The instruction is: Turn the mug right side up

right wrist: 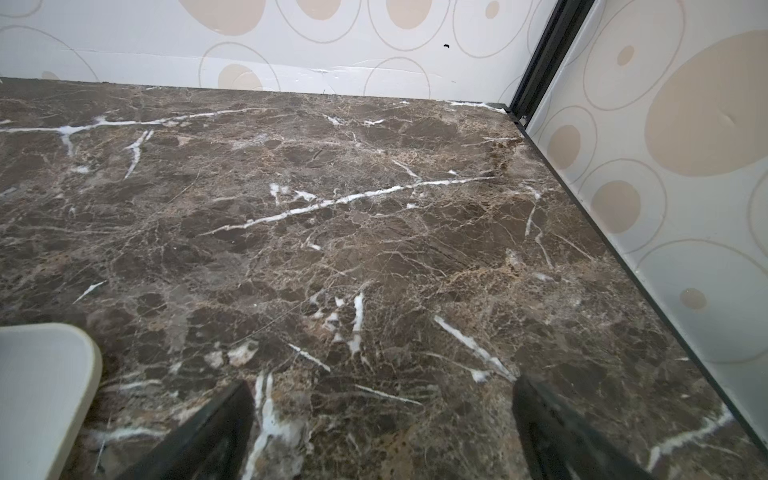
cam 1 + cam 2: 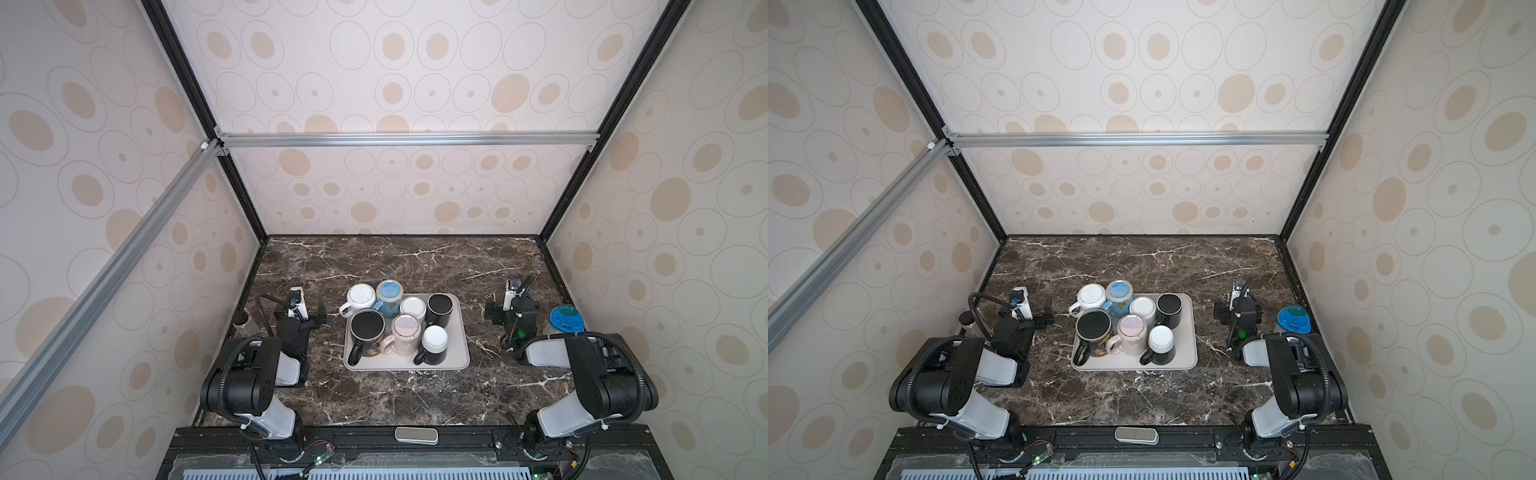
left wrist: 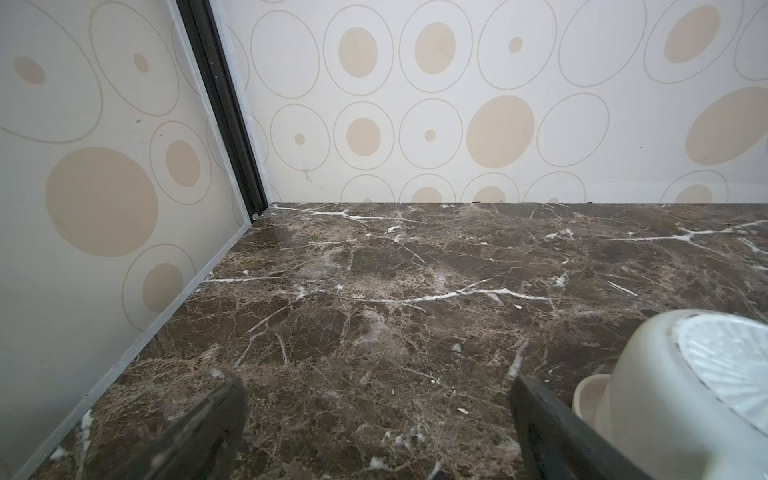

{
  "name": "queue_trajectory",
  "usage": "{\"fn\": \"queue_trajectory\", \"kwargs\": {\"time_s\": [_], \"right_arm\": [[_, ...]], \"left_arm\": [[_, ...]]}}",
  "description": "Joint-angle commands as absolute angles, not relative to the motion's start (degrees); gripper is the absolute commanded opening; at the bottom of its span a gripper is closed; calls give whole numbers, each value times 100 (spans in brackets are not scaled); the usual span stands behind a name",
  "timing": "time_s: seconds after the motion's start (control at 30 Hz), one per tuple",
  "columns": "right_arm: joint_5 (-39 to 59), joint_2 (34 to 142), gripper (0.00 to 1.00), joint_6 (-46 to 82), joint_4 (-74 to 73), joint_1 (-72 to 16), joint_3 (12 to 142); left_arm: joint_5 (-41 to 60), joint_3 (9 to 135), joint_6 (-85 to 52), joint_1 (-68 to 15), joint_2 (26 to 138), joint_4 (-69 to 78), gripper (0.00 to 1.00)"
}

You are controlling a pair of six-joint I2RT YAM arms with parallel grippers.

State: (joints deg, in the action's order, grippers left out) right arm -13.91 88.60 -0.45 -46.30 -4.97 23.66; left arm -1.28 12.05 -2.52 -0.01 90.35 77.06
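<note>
Left gripper [image 3: 378, 384] spread; white inverted mug [image 3: 648, 395] just beside one finger. Right gripper [image 1: 382, 384] spread, tray [image 1: 92, 360] near.

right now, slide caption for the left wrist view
Open left gripper above marble tabletop, upside-down white mug close beside it.

Black-white arms [image 2: 253, 390], ribbed black cables [image 2: 224, 386], green LED [image 2: 520, 333].

Mugs [image 2: 405, 328] are packed touching, with hardly any gap left between them. A bare strip is left along the right side of the tray [image 2: 459, 353]. The table [image 2: 415, 262] is left open behind and in front. The side edges are blocked by a blue-lidded cup [image 2: 565, 319] and a small jar [image 2: 243, 323].
</note>
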Motion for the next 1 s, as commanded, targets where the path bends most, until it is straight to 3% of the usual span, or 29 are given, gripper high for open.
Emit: {"fn": "queue_trajectory", "kwargs": {"time_s": [0.0,0.97], "right_arm": [[-1402,8824,100,-18,-4737,-500,2342],[-1264,8839,100,11,-4667,-442,2385]], "left_arm": [[-62,1307,-110,1,9052,7725,100],[-62,1310,-132,3,9044,7726,100]]}}
